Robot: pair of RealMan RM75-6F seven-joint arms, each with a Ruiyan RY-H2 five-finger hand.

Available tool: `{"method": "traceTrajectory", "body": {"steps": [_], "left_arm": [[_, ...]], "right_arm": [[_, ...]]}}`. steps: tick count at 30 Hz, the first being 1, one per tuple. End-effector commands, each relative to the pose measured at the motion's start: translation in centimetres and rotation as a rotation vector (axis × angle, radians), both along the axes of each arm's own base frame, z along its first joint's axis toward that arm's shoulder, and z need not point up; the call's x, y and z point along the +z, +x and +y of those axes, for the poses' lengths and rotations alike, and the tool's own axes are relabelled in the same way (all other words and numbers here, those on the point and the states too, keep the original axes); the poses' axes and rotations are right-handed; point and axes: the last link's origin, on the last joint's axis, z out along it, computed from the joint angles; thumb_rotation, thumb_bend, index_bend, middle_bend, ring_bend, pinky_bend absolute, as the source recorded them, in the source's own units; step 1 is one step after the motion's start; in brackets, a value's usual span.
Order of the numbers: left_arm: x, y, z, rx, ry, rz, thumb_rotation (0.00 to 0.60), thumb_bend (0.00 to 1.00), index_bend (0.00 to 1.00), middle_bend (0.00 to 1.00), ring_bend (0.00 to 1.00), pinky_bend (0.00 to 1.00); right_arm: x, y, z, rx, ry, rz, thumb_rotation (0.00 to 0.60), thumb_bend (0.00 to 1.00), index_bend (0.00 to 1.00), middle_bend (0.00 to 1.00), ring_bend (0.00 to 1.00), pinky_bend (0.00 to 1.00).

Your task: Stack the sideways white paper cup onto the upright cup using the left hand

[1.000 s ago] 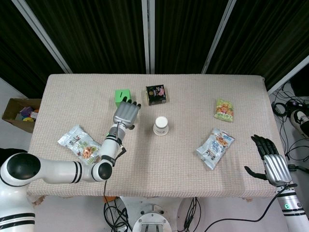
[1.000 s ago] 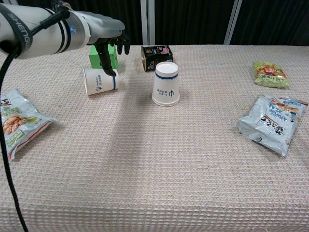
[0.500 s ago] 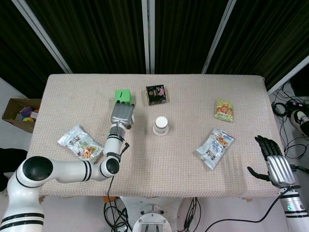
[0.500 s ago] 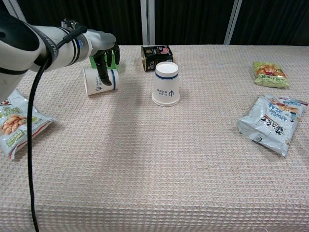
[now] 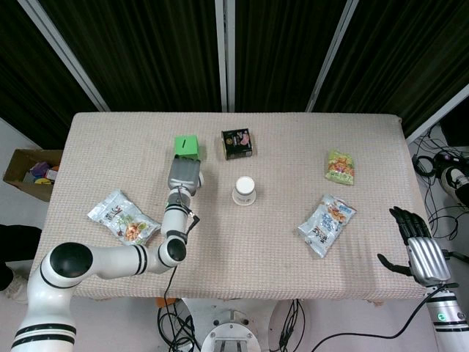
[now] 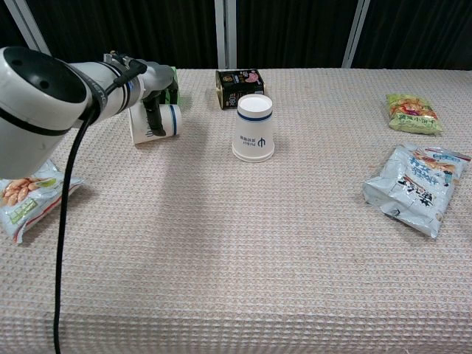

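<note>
- The left hand (image 6: 151, 103) wraps its fingers over the sideways paper cup (image 6: 162, 122) lying on the table (image 6: 236, 243), just in front of a green box (image 5: 187, 146).
- The upright cup (image 6: 254, 127) stands apart, rim down, a dark logo on its side; the writing is too small to read.
- The right hand (image 5: 419, 249) hangs off the table's edge, fingers spread, holding nothing.

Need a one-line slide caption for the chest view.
Left hand closes around the sideways paper cup, left of the upright cup.
</note>
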Motion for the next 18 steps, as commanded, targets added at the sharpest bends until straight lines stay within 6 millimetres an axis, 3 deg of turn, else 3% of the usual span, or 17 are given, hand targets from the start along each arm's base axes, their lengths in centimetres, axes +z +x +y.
{"method": "traceTrajectory", "body": {"steps": [1, 5, 12, 15, 18], "left_arm": [[0.3, -0.3, -0.1, -0.007, 0.025, -0.047, 0.600, 0.42, 0.44, 0.50, 0.39, 0.22], [2.2, -0.6, -0.3, -0.030, 0.060, -0.133, 0.600, 0.43, 0.44, 0.52, 0.40, 0.23], [7.7, 0.5, -1.4, -0.139, 0.178, -0.577, 0.600, 0.42, 0.44, 0.49, 0.40, 0.22], [8.3, 1.9, -2.1, -0.158, 0.165, -0.866, 0.600, 0.42, 0.44, 0.48, 0.38, 0.21], [7.2, 2.7, -2.8, -0.158, 0.081, -1.066, 0.600, 0.42, 0.43, 0.46, 0.34, 0.19]], "right_arm": [[0.0, 0.1, 0.0, 0.002, 0.000, 0.000, 0.600, 0.16, 0.04, 0.06, 0.00, 0.00], [0.1, 0.3, 0.1, 0.012, -0.005, -0.001, 0.600, 0.16, 0.04, 0.06, 0.00, 0.00], [0.0, 0.6, 0.0, 0.016, 0.000, 0.005, 0.600, 0.16, 0.04, 0.06, 0.00, 0.00], [0.1, 0.9, -0.1, 0.022, -0.003, 0.008, 0.600, 0.16, 0.04, 0.06, 0.00, 0.00], [0.2, 1.2, -0.1, 0.022, -0.005, 0.012, 0.600, 0.16, 0.04, 0.06, 0.00, 0.00]]}}
